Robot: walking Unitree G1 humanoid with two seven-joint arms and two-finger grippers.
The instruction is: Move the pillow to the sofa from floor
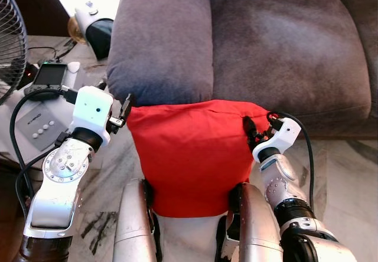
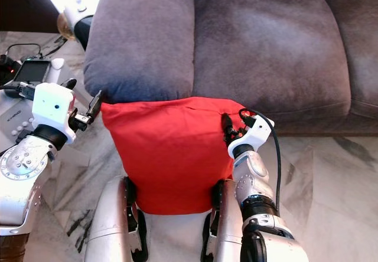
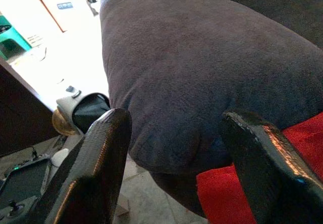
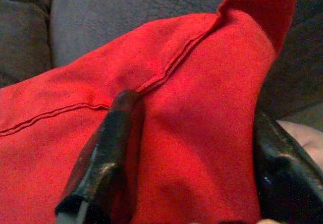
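Pillow: the square red fabric pillow (image 1: 192, 156) hung before the robot's legs, its top edge against the front of the grey plush sofa (image 1: 283, 43).
Right end effector (image 4: 194, 153): fingers open around the pillow's upper corner.
Left end effector (image 3: 174, 168): fingers apart beside the sofa's armrest (image 1: 162, 38), near the pillow's other corner.

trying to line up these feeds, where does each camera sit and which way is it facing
Left eye: on the head, looking down at the red pillow against the grey sofa; both silver arms show.
Right eye: beside it, same scene and arms.
Left wrist: looks along the left gripper, fingers apart, at the sofa armrest and a pillow corner.
Right wrist: looks along the right gripper, fingers astride the pillow's corner.
All four share the pillow and sofa.
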